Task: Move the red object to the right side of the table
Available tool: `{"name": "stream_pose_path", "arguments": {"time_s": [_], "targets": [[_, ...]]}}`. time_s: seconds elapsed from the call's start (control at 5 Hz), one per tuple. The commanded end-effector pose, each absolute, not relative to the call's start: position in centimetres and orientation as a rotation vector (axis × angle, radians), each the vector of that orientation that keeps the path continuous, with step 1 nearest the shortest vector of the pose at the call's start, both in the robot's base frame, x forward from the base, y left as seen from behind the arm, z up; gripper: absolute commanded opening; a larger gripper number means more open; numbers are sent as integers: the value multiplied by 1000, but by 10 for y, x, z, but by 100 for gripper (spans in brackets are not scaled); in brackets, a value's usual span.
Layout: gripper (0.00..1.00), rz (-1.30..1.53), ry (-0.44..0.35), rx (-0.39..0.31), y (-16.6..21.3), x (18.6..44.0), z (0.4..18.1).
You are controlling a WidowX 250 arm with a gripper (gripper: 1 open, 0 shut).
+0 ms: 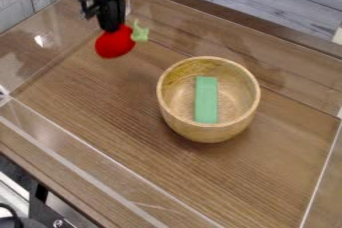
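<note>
The red object (116,43), a small round toy fruit with a pale green leafy tip, hangs in the air over the left part of the table (120,142). My black gripper (112,24) points straight down and is shut on the top of the red object. The fruit is clear of the wood surface, up and to the left of the wooden bowl. The fingertips are partly hidden by the fruit.
A wooden bowl (171,107) stands near the middle of the table with a flat green block (206,99) lying inside it. Clear acrylic walls (40,32) edge the tabletop on the left, front and right. A pale plank wall runs along the back.
</note>
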State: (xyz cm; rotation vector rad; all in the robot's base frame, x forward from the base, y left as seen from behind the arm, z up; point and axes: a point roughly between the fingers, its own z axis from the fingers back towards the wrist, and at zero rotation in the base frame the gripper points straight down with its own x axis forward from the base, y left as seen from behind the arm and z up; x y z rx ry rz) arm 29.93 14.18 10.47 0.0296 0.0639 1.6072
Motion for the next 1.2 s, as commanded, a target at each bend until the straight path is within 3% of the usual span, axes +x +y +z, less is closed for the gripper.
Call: {"name": "stream_pose_path", "arguments": {"time_s": [0.0, 0.6, 1.0], "targets": [[0, 1565, -17, -16, 117, 307, 138], [0, 1124, 6, -7, 21, 289, 136], [0, 979, 8, -15, -35, 271, 138]]}}
